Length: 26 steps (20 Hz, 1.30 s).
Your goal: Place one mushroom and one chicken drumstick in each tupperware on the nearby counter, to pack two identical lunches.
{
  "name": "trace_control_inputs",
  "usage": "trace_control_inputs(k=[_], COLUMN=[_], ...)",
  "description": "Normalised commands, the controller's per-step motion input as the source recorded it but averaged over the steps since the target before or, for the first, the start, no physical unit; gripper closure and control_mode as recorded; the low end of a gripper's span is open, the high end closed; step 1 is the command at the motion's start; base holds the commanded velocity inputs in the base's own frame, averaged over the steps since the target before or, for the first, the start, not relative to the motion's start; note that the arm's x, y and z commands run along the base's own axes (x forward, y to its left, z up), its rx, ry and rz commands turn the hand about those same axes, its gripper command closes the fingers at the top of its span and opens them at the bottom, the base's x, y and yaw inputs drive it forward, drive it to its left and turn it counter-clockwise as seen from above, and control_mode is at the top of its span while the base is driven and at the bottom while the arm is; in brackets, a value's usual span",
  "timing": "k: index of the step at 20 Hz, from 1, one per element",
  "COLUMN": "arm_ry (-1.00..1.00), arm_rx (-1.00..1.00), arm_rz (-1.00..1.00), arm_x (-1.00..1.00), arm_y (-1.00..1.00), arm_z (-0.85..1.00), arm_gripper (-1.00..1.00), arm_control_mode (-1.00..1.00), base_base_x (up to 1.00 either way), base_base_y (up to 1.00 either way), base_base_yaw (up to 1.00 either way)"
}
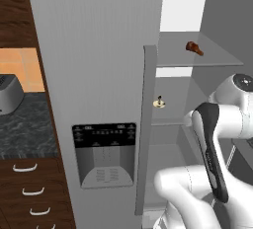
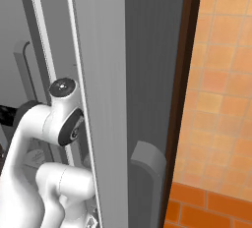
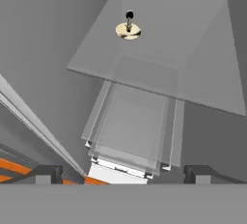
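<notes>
Inside the open fridge, a small beige mushroom (image 1: pixel 158 103) (image 3: pixel 128 30) sits on the middle glass shelf (image 3: pixel 193 83). A reddish-brown chicken drumstick (image 1: pixel 194 48) lies on the shelf above it. My gripper (image 3: pixel 123 174) is open with nothing between its fingertips (image 3: pixel 48 172). It looks into the fridge from above and in front of the mushroom's shelf, well short of the mushroom. The black-grey marbled counter (image 1: pixel 24 129) with dark drawer fronts lies to the left of the fridge. The tupperware is out of view.
The closed grey fridge door (image 1: pixel 99 50) with its dispenser panel (image 1: pixel 104 154) stands left of the opening. The open door's edge (image 2: pixel 108 99) and handle (image 2: pixel 147 168) are close to my arm. A clear drawer (image 3: pixel 130 136) sits under the shelf. A toaster (image 1: pixel 7 92) stands on the counter.
</notes>
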Motion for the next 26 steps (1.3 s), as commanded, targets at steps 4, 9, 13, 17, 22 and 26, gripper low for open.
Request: trace_control_inputs(k=[4, 9, 13, 17, 22, 26], arm_ry=[0.0, 0.0, 0.0, 0.0, 0.02, 0.03], arm_rx=[0.15, 0.01, 0.03, 0.04, 0.01, 0.0], arm_rz=[0.01, 0.07, 0.08, 0.12, 0.13, 0.04], arm_x=[0.79, 0.67, 0.83, 0.89, 0.86, 0.75], arm_y=[0.01, 0.02, 0.0, 0.0, 0.0, 0.0], arm_z=[-0.24, -0.36, -0.42, -0.35, -0.19, -0.09], arm_gripper=[-1.0, -1.0, -1.0, -1.0, -1.0, -1.0], arm_control_mode=[-1.0, -1.0, -1.0, -1.0, -1.0, -1.0], base_base_x=[0.0, 0.0, 0.0, 0.0, 0.0, 0.0], base_base_y=[0.0, 0.0, 0.0, 0.0, 0.0, 0.0], base_base_yaw=[0.0, 0.0, 0.0, 0.0, 0.0, 0.0])
